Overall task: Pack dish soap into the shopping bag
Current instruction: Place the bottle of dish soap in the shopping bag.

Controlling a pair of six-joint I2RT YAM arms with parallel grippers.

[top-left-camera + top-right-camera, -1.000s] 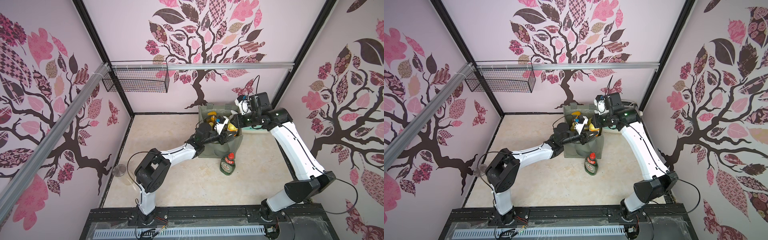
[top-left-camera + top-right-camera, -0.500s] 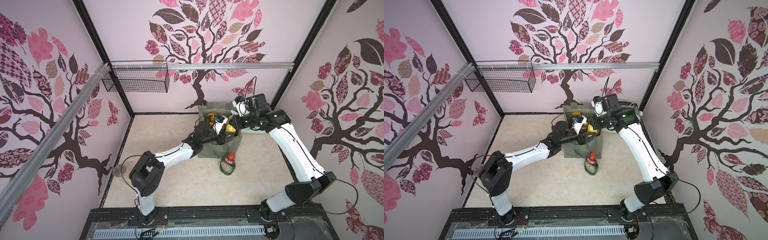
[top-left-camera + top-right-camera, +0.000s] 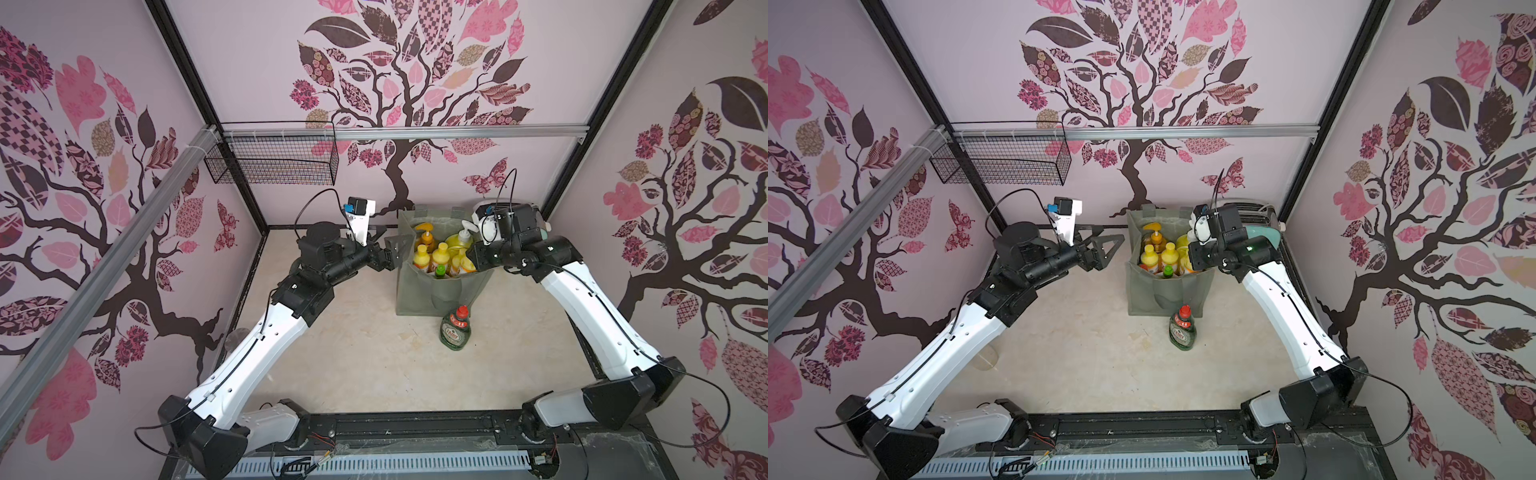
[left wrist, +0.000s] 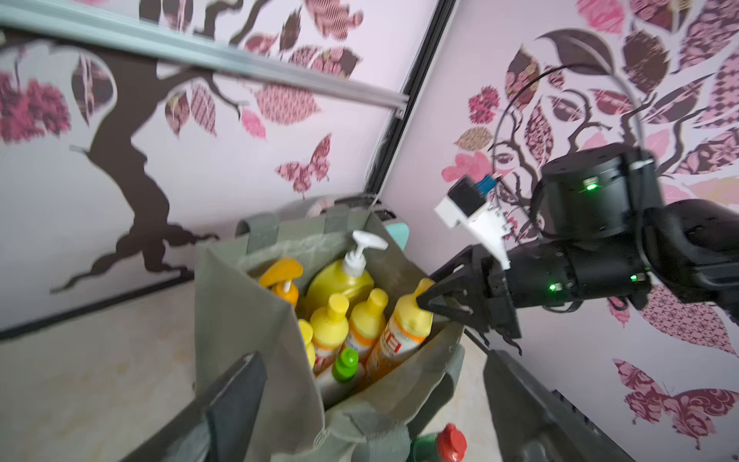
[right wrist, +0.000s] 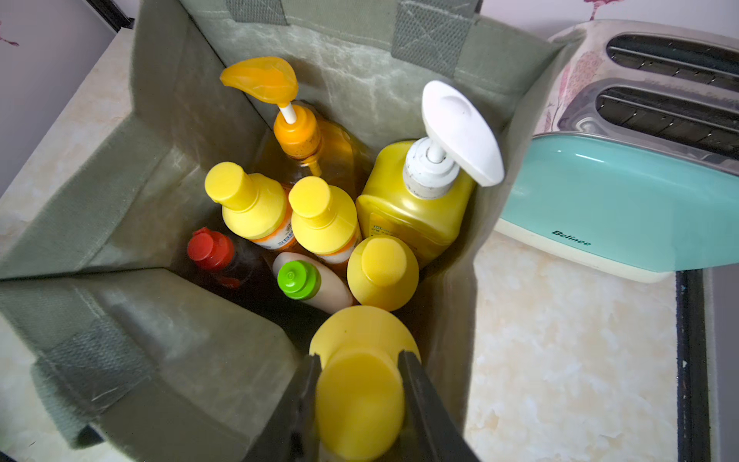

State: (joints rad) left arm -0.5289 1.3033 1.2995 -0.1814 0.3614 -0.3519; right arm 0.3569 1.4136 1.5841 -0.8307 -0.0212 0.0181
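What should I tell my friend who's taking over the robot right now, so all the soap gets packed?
Left gripper: open, empty, beside the boxy grey-green fabric shopping bag, outside it.
Right gripper: shut on the yellow cap of a small orange bottle inside the bag, not yet released.
Done: seven more in the bag: orange pump bottle, big yellow white-pump bottle, three small yellow-capped bottles, white green-capped bottle, dark red-capped bottle.
Left: release the held bottle, then pack the green red-capped Fairy bottle standing on the table in front of the bag.
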